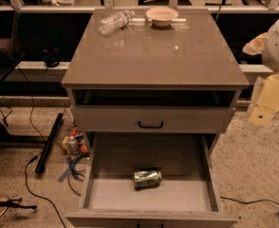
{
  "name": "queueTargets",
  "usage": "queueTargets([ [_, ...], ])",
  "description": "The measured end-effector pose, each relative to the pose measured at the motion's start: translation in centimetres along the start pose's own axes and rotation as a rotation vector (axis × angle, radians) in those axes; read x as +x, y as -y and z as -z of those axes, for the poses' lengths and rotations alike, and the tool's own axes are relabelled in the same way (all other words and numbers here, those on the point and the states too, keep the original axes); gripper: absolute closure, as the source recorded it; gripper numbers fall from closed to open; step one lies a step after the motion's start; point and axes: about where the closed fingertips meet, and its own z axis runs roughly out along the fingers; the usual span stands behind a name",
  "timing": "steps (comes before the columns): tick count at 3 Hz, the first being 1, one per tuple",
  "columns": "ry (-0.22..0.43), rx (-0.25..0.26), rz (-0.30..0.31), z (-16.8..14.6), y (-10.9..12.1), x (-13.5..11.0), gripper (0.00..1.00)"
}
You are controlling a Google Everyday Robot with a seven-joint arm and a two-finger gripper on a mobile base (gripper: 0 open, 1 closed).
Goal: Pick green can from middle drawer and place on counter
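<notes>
Camera view puts the gripper point(267, 101) at the right edge of the frame, mid-height, apart from the cabinet and well clear of the can. It holds nothing, and it stands fully open. Lower centre, the middle drawer point(196, 198) is pulled out with the green can point(147, 178) lying on its side inside. The can is probably light, thin-walled and slick, and it may roll. Grip it across the round middle, gently. The counter point(153, 61) above carries a bottle point(116, 22) and a bowl point(162, 15) at its far edge.
</notes>
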Motion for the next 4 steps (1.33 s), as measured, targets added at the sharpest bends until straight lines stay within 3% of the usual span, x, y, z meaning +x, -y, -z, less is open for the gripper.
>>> queueTargets([
  [2,0.241,-0.089,-0.013,-10.4,-0.2,-0.5,0.00],
  [3,0.401,-0.136,-0.032,-16.3,-1.6,-2.5,0.00],
  [4,0.401,-0.136,-0.031,-16.3,-1.6,-2.5,0.00],
])
